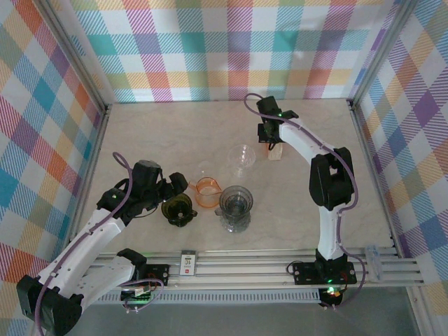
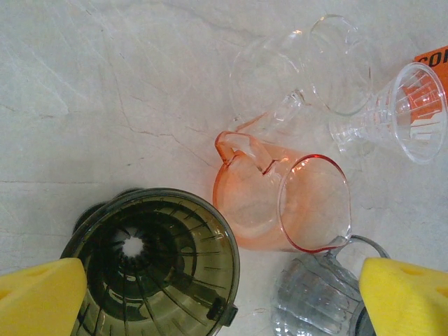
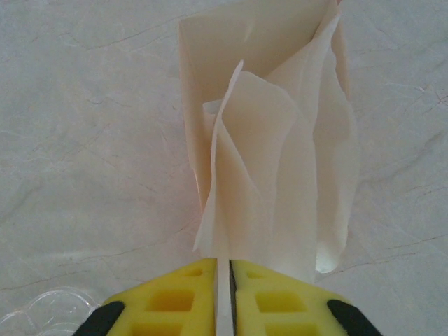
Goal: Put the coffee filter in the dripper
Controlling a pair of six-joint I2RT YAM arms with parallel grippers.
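In the top view, the left gripper point(image 1: 176, 187) hangs wide open at lower left of centre, just above the olive dripper point(image 1: 178, 209). The orange jug point(image 1: 207, 192), grey dripper point(image 1: 235, 205) and clear dripper point(image 1: 243, 158) stand to its right on the surface point(image 1: 140, 133). At upper right of centre, the right gripper point(image 3: 224, 287) is part open at the coffee filter point(image 3: 273, 154). The paper's long axis runs straight out from the fingertips. All the drippers lie down-left of it.
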